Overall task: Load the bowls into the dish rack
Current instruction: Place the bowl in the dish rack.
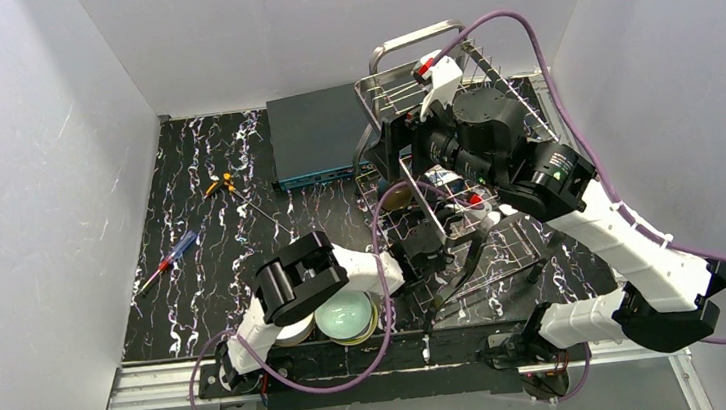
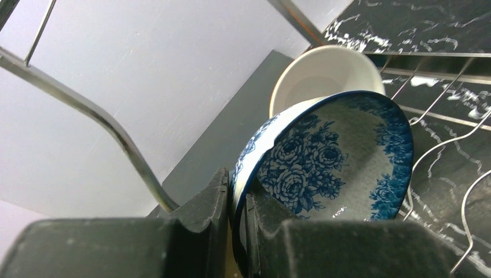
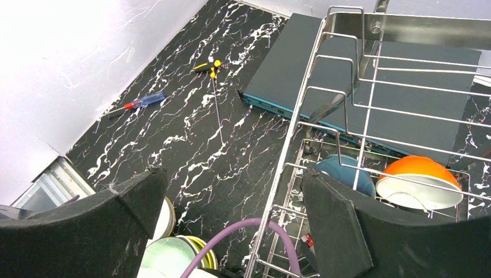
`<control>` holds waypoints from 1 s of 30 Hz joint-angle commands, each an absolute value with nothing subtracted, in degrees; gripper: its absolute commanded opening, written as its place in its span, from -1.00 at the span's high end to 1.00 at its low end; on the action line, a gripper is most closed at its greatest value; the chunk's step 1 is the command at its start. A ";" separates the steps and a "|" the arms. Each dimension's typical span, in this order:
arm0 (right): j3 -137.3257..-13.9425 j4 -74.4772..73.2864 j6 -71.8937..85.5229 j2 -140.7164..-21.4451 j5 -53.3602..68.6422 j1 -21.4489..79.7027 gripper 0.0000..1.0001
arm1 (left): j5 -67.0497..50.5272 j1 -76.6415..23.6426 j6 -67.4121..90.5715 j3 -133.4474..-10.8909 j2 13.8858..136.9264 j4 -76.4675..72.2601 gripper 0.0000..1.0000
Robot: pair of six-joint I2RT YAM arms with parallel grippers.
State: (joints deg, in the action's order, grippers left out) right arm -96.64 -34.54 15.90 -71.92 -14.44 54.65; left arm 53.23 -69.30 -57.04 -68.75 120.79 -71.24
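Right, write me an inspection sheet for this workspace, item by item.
Surface: black marbled table with white veins.
Job's things: dish rack at the far right; blue-patterned bowl held tilted inside it, orange-backed white bowl just behind; pale green bowl stacked with others at the near edge, not yet loaded.
Clutter: blue-handled screwdriver, yellow-handled screwdriver, dark teal box beside the rack.
Grippers: left gripper shut on the blue-patterned bowl's rim; right gripper open and empty, above the rack's edge.
Cables: purple cable loops past the rack's edge.
Surroundings: plain white walls on three sides.
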 commanded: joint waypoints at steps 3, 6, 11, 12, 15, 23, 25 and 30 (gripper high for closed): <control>-96.73 -33.98 15.49 -70.07 -15.11 54.79 -0.87 | 50.21 -68.03 -53.63 -74.47 122.28 -76.07 1.00; -96.68 -34.07 15.52 -69.90 -15.29 54.82 -0.88 | 49.95 -67.41 -52.77 -75.62 123.45 -76.11 1.00; -96.59 -34.10 15.56 -70.05 -15.05 54.82 -0.88 | 49.36 -66.53 -51.75 -77.72 125.71 -76.20 1.00; -96.55 -34.05 15.56 -70.03 -15.03 54.81 -0.88 | 49.16 -66.27 -51.60 -78.10 126.19 -76.20 1.00; -96.50 -34.23 15.47 -70.13 -15.01 54.76 -0.88 | 48.68 -65.80 -50.98 -79.31 127.55 -76.23 1.00; -96.50 -34.74 15.30 -70.04 -15.38 54.83 -0.88 | 48.45 -64.83 -52.17 -82.35 131.44 -75.67 1.00; -96.43 -34.89 15.26 -69.92 -15.49 54.82 -0.89 | 48.70 -64.54 -52.33 -83.05 132.10 -75.70 1.00; -96.45 -34.95 15.34 -70.02 -15.39 54.84 -0.89 | 48.49 -64.01 -53.39 -84.89 133.60 -74.98 1.00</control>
State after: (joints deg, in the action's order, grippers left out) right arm -96.64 -35.83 15.84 -71.29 -14.85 54.65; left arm 47.42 -65.30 -52.29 -82.37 133.64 -72.23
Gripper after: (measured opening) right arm 0.941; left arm 0.090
